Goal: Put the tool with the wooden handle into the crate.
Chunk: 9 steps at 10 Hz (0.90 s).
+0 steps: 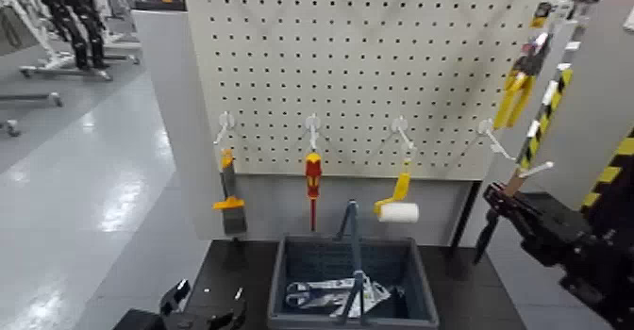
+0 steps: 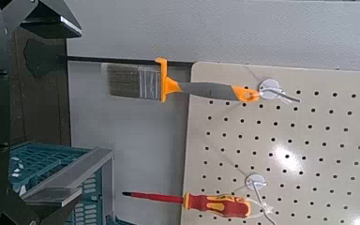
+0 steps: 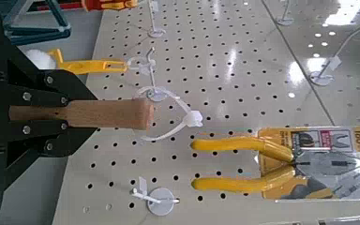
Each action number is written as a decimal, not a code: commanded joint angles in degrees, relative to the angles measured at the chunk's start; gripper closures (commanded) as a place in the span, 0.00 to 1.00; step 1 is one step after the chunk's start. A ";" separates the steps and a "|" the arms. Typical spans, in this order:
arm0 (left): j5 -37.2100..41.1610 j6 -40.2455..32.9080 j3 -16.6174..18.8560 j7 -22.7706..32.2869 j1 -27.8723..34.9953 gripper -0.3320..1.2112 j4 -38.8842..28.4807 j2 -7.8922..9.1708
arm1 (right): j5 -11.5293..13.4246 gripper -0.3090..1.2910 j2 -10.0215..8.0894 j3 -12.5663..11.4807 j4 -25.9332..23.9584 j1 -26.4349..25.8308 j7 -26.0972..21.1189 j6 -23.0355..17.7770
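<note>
Pointing blade-down, long axis slightly tilted from upright: wooden-handled trowel (image 1: 487,234). Handle clenched in right pincer (image 3: 60,116), blade hanging below it, right of the crate (image 1: 353,282).

Head: bright, pale glare on floor (image 1: 123,202) | Left wrist: white glare spot on pegboard (image 2: 291,155) | Right wrist: glare streaks on board, strong shine on pliers' packaging (image 3: 342,173)

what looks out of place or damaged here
Nothing looks spilled or damaged. The paintbrush, screwdriver and paint roller hang on hooks; the wooden-handled trowel is off to the side, in the right gripper.
</note>
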 commanded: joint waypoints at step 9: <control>0.09 0.00 -0.18 -0.09 -0.17 0.29 0.09 0.00 | -15.60 0.90 5.76 11.79 16.64 -2.34 -1.07 -13.96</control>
